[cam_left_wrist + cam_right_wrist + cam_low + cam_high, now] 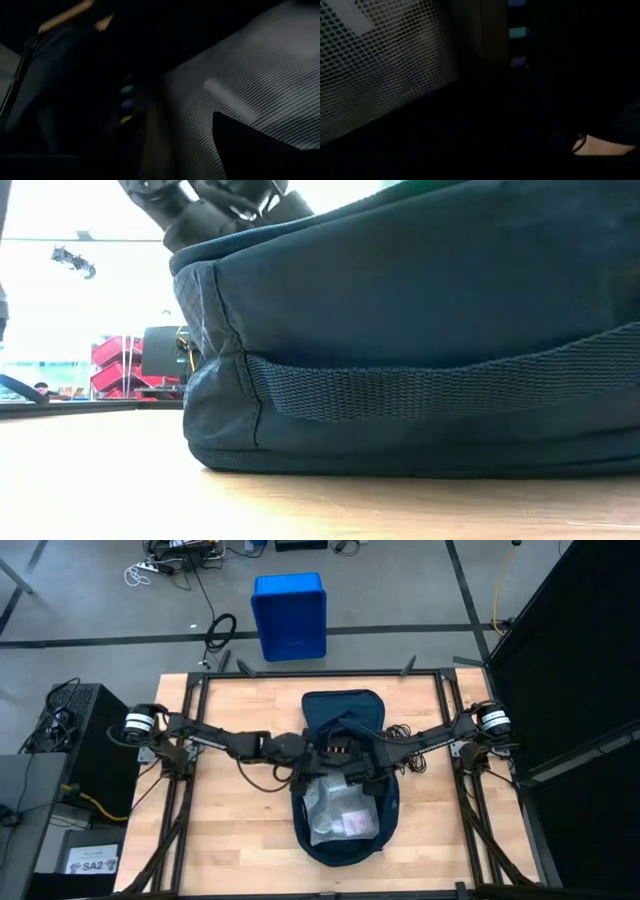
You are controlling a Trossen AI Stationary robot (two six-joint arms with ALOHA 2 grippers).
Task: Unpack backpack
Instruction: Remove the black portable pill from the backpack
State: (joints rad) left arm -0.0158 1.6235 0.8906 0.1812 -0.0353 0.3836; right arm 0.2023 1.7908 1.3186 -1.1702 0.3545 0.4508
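Backpack (420, 330) fills low view; both my grippers inside it, right (362, 772) closed, left (318, 768) unclear. Lift pouch (340, 812) straight up, avoid snagging rim.

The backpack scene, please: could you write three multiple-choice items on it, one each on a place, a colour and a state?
1. Where does the backpack lie?
A. mid-table
B. on the floor
C. in the bin

2. What colour is the bin beyond the table?
A. red
B. bright blue
C. yellow

3. How does the backpack stand?
A. zipped shut
B. open, a clear packet showing
C. hanging from a hook

Key: 1 A, wood surrounds it; 2 B, the high view shows blue plastic; 3 B, both arms reach into its opening.
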